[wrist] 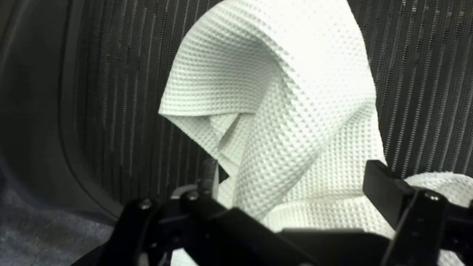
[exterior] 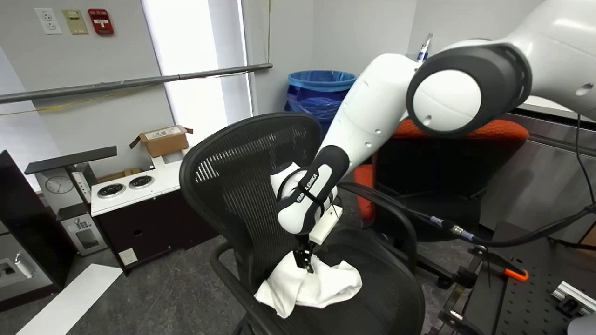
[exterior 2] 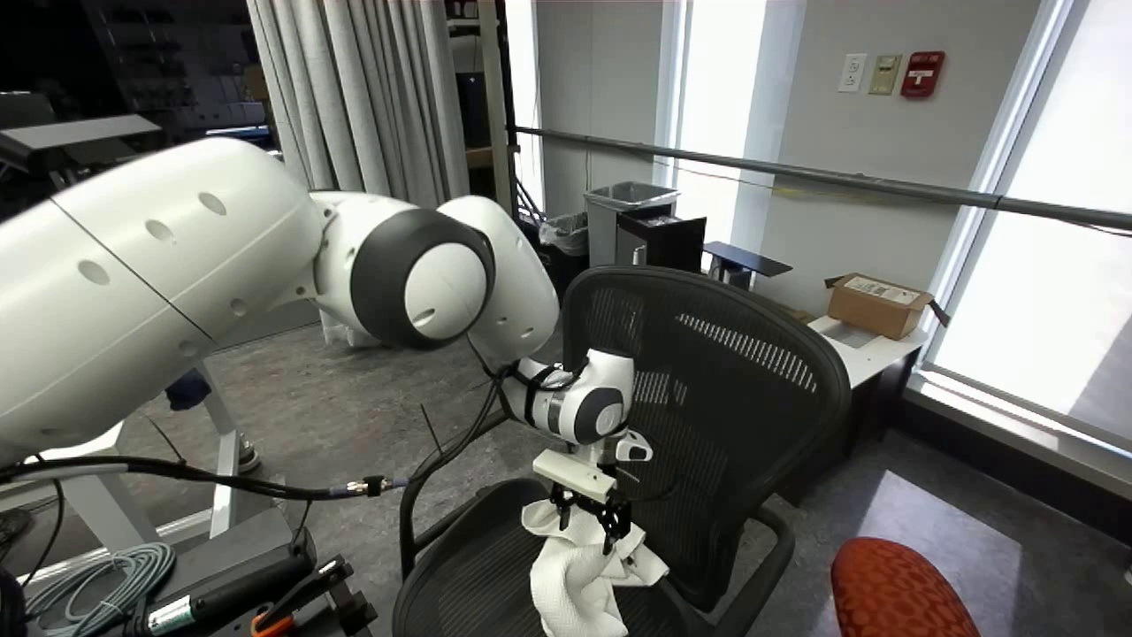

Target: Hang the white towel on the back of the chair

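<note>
The white waffle-weave towel lies crumpled on the seat of the black mesh chair; it shows in both exterior views (exterior: 333,284) (exterior 2: 570,584) and fills the middle of the wrist view (wrist: 303,103). The chair's tall back (exterior: 247,172) rises beside the arm and also shows in an exterior view (exterior 2: 716,372); nothing hangs on its top edge. My gripper (exterior: 305,265) points down at the towel, low over the seat (exterior 2: 588,531). In the wrist view the fingers (wrist: 293,181) are wide apart, with towel folds lying between and below them. Whether the fingertips touch the cloth is unclear.
The chair's armrests (exterior: 233,274) (exterior 2: 774,566) flank the seat. A red-orange chair (exterior: 493,132) stands behind the arm. A black perforated table (exterior: 526,284) and cables (exterior: 405,204) are near. A white-topped toy stove (exterior: 139,186) stands beyond the chair back.
</note>
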`<action>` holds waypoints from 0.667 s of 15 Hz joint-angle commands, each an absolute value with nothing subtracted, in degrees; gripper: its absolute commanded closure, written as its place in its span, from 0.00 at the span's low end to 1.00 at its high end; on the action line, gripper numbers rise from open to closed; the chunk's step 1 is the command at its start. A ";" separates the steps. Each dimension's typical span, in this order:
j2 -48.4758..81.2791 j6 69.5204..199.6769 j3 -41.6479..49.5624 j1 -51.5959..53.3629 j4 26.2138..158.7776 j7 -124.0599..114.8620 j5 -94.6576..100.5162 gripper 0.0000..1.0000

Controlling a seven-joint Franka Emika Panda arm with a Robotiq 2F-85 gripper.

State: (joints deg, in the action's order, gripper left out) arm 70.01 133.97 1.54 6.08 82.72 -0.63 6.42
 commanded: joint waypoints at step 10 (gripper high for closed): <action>86.13 115.85 2.81 8.53 58.20 -1.51 7.24 0.51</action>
State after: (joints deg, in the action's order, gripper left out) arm 86.13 118.47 2.33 8.70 60.33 -0.95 6.42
